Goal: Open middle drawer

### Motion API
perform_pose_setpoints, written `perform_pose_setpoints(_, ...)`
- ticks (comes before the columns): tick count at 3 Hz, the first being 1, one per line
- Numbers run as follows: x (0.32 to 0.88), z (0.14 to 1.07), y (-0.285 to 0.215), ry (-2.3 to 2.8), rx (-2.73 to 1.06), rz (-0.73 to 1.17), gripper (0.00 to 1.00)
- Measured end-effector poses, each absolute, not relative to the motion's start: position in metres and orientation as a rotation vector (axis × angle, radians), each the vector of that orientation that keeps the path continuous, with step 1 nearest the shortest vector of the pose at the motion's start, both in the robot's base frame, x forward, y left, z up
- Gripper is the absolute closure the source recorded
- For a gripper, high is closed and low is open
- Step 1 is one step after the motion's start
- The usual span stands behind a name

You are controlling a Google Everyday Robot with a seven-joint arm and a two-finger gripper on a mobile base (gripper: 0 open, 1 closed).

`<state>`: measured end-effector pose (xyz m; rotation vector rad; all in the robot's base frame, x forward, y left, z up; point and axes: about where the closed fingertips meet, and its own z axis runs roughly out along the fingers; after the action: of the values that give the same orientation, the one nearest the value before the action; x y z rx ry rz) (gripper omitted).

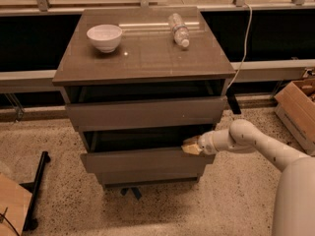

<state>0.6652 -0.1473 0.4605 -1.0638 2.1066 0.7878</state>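
The cabinet point(142, 58) has three grey-brown handleless drawers stacked one above another. The middle drawer point(142, 161) is pulled out a little, with a dark gap above its front. My gripper point(190, 146) is at the right end of the middle drawer's top edge, touching it, with my white arm point(246, 139) reaching in from the right. The top drawer point(145, 113) also stands slightly out. The bottom drawer point(147, 177) sits further back beneath the middle one.
A white bowl point(104, 36) and a lying plastic bottle point(179, 29) are on the cabinet top. A cardboard box point(298, 107) stands on the floor at right. A black stand point(35, 191) and another box point(12, 205) are at lower left. A white cable point(243, 43) hangs behind.
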Motion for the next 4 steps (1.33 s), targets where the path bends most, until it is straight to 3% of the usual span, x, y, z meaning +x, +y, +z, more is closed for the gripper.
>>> perform_pose_setpoints(1, 0.667, 0.46, -0.144, 2.109, -1.076, 0.783, 0.11)
perform_pose_setpoints(2, 0.678, 0.459, -0.13, 2.115, -1.143, 0.755, 0.0)
perform_pose_setpoints(4, 0.677, 0.433, -0.125, 2.234, -1.171, 0.777, 0.0)
